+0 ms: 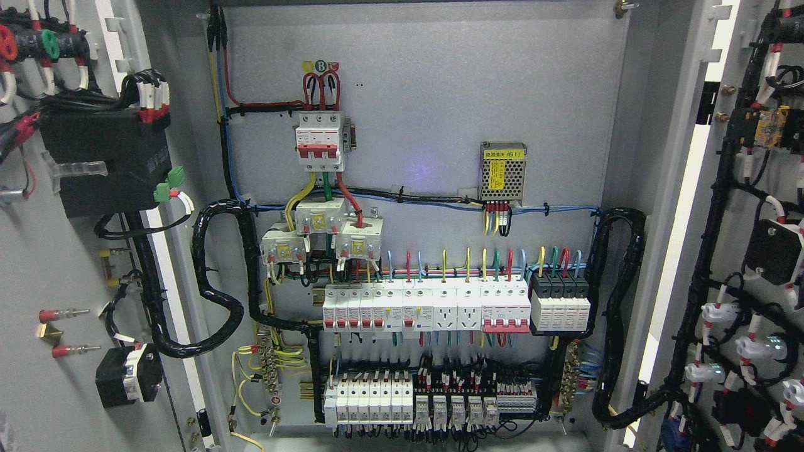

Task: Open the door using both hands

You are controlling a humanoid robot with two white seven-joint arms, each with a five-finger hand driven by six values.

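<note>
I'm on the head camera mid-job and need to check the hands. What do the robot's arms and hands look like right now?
Neither arm nor hand shows in the head view, so nothing can be said of their colour, shape or cabling. The frame holds only the open cabinet: the left door and right door swung wide, and the grey back panel with its breakers and wiring.

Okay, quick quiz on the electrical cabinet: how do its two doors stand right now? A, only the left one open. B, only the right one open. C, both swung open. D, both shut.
C: the left door and right door both show their wired inner faces, and the back panel with its breakers is fully exposed.
</note>
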